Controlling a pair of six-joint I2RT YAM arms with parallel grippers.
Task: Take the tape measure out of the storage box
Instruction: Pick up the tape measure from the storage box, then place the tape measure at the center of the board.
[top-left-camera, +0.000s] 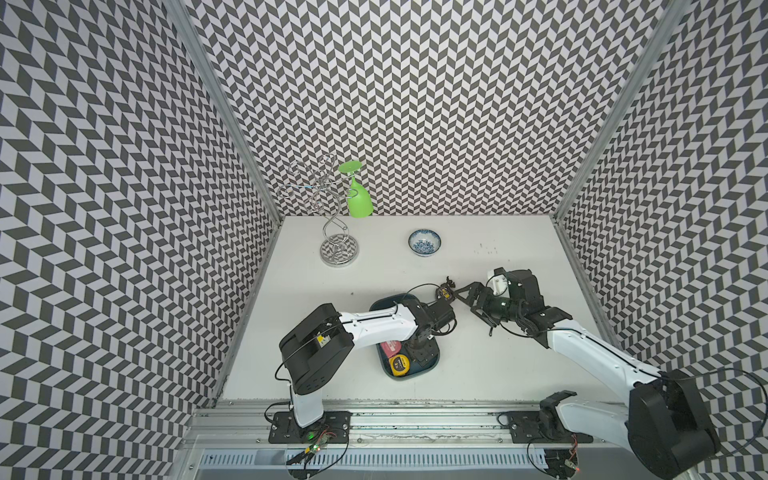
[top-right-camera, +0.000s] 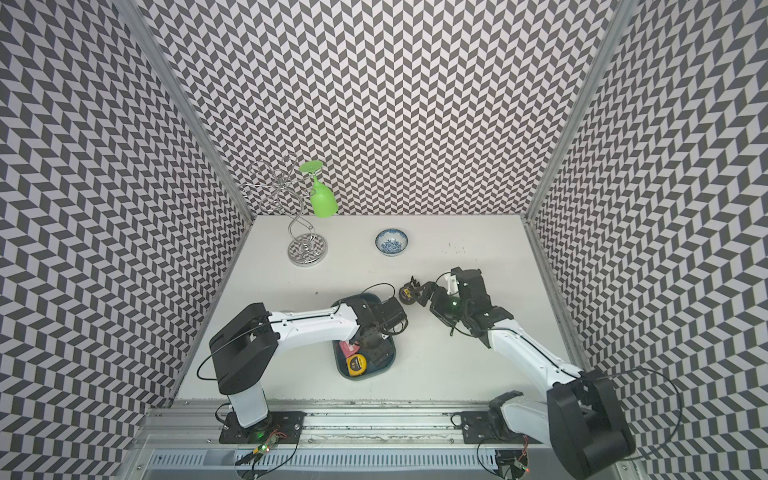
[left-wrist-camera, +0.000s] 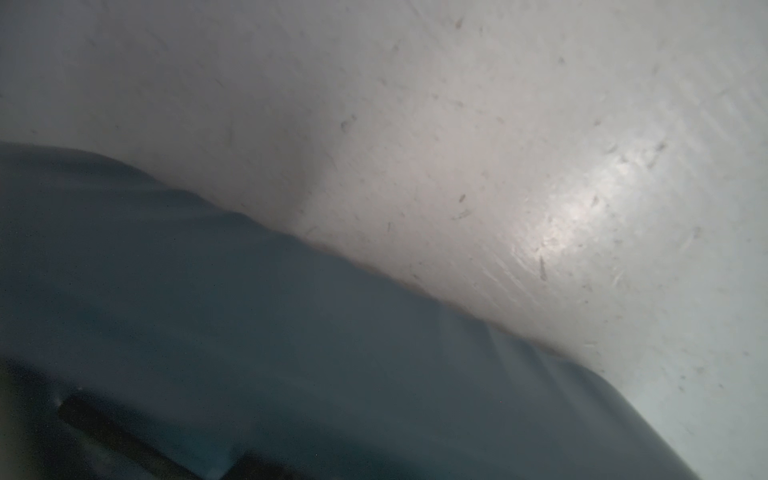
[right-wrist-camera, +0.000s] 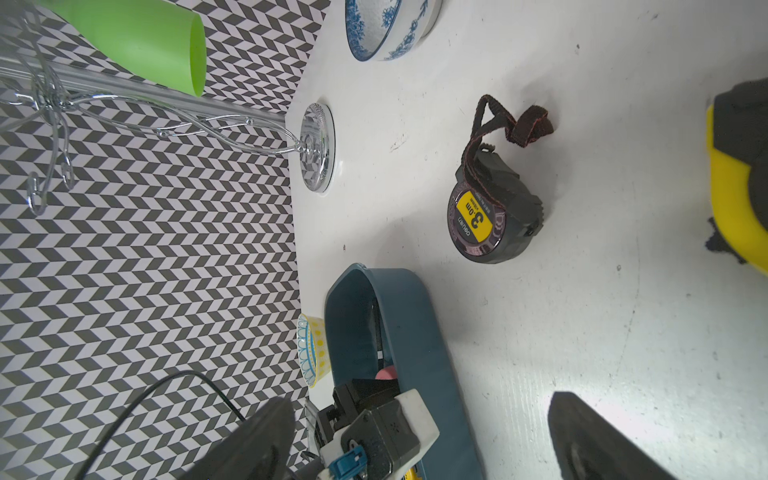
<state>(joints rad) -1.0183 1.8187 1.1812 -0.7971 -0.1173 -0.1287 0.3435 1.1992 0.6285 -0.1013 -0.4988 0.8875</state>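
Observation:
The dark teal storage box (top-left-camera: 412, 376) (top-right-camera: 374, 374) (right-wrist-camera: 419, 324) lies mid-table. In it I see a yellow tape measure (top-left-camera: 399, 364) (top-right-camera: 357, 365) and a red one (top-left-camera: 390, 346). My left gripper (top-left-camera: 419, 351) points down into the box beside the yellow one; its jaws are hidden, and the left wrist view shows only blurred box wall (left-wrist-camera: 291, 332) and table. A dark tape measure (right-wrist-camera: 494, 216) (top-left-camera: 445, 294) with a strap lies on the table outside the box. My right gripper (right-wrist-camera: 419, 401) (top-left-camera: 459, 297) stands open just short of it, holding nothing.
A wire glass rack (top-left-camera: 338, 249) with a hanging green cup (top-left-camera: 359, 199) stands at the back left. A blue-and-white bowl (top-left-camera: 424, 242) sits at the back centre. A yellow-patterned bowl (right-wrist-camera: 311, 353) sits to the left of the box. A yellow-and-black object (right-wrist-camera: 739, 178) shows at the right wrist view's edge.

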